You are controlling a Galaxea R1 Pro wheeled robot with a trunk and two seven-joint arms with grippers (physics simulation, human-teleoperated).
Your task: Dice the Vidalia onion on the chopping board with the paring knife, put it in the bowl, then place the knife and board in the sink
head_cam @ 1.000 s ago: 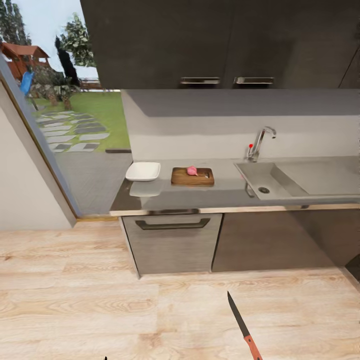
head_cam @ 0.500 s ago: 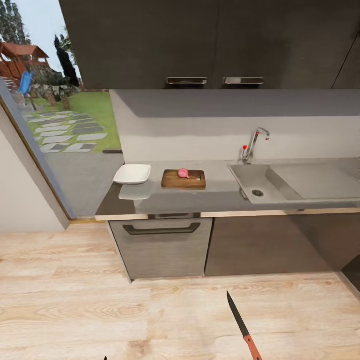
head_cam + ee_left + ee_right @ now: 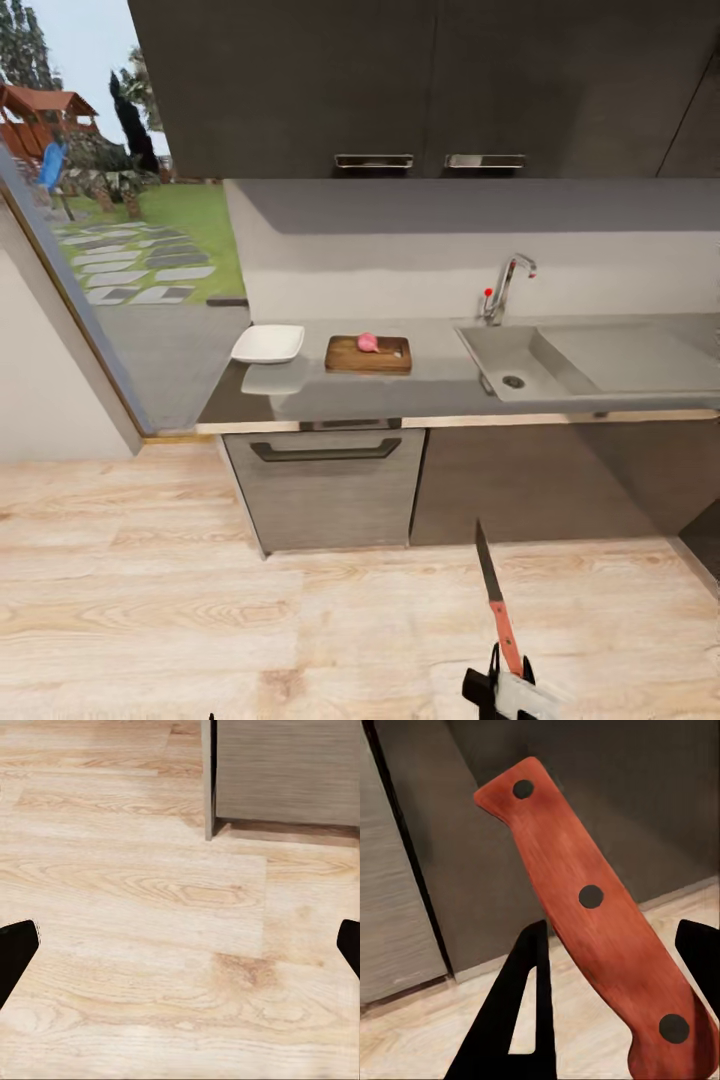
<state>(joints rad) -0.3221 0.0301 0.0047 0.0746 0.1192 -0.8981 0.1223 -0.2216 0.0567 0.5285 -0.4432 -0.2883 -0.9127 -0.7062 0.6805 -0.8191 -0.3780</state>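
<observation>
My right gripper (image 3: pixel 500 683) is shut on the paring knife (image 3: pixel 494 594), low in the head view over the floor, with the dark blade pointing toward the cabinets. Its red-orange handle (image 3: pixel 592 907) lies between the black fingers (image 3: pixel 521 1020) in the right wrist view. A pink onion (image 3: pixel 368 342) rests on the brown chopping board (image 3: pixel 345 357) on the grey countertop (image 3: pixel 340 402). Left of the board is the white bowl (image 3: pixel 268 343). To the right is the sink (image 3: pixel 497 350), whose basin holds nothing. My left gripper (image 3: pixel 180 949) hangs open above the wood floor.
A chrome tap (image 3: pixel 505 285) with a red knob stands behind the sink. Dark wall cabinets (image 3: pixel 420 90) hang above the counter, and a grey drawer front (image 3: pixel 325 485) sits below it. A large window (image 3: pixel 120 230) at the left looks onto a garden. Light wood floor (image 3: pixel 250 620) separates me from the counter.
The right gripper has risen into the head view, carrying the knife up and slightly right. The view itself shifted a little, so the counter sits differently in the picture.
</observation>
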